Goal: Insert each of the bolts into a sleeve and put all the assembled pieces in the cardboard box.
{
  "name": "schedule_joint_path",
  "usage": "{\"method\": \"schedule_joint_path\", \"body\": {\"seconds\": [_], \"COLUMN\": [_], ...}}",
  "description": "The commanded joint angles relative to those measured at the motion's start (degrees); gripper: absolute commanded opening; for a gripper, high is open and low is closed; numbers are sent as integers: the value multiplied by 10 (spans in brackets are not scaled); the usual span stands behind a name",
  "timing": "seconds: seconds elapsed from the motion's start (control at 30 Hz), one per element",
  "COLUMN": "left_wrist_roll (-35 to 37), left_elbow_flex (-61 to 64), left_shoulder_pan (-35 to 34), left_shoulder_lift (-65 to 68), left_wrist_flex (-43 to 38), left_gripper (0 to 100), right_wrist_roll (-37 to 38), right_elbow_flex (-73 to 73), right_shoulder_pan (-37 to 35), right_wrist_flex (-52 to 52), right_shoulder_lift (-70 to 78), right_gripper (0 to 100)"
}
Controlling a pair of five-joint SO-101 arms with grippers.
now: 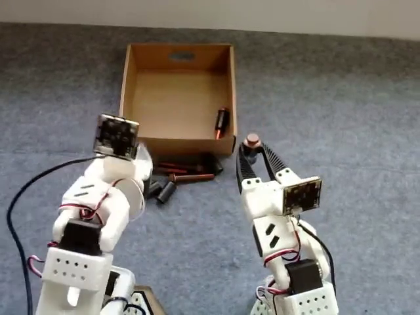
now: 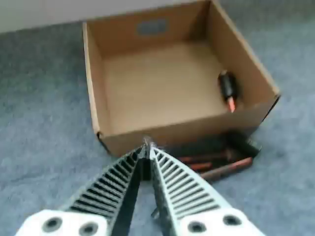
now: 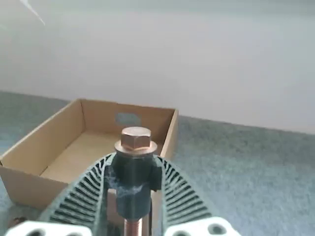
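One bolt-in-sleeve piece stands pinched in the right tool. The left tool, pressed together and empty, hangs near the loose bolts and sleeves. This looks like the boxing step: next, lift the piece over the cardboard box wall and release it beside the boxed piece.

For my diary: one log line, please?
right gripper shut on bolted sleeve | left gripper shut | cardboard box holds finished piece

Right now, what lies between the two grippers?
In the high view, loose bolts and black sleeves lie on the carpet, just before the cardboard box.
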Motion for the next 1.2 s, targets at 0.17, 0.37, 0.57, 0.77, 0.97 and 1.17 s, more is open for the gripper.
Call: {"method": "schedule_joint_path", "body": {"seconds": [0.17,0.37,0.57,0.77,0.97,1.17], "left_wrist_roll": [-56,-56,-56,-56,-56,-56], "left_elbow_flex": [123,197,233,240,240,241], "left_shoulder_pan": [-63,-67,-65,-65,-64,-64], "left_shoulder_lift": [-7,-13,-13,-13,-13,-13], "left_wrist_flex": [-19,-70,-95,-101,-100,-100], "left_gripper": [21,19,20,20,20,19], "right_wrist_roll": [-4,-5,-8,-113,-114,-113], "right_elbow_flex": [-240,-447,-589,-735,-871,-954], "right_shoulder_pan": [-3,-26,-79,-75,-65,-50], "right_wrist_flex": [30,31,29,28,29,30], "right_shoulder_lift": [235,516,714,930,1114,1239], "right_gripper": [6,6,6,6,6,6]}}
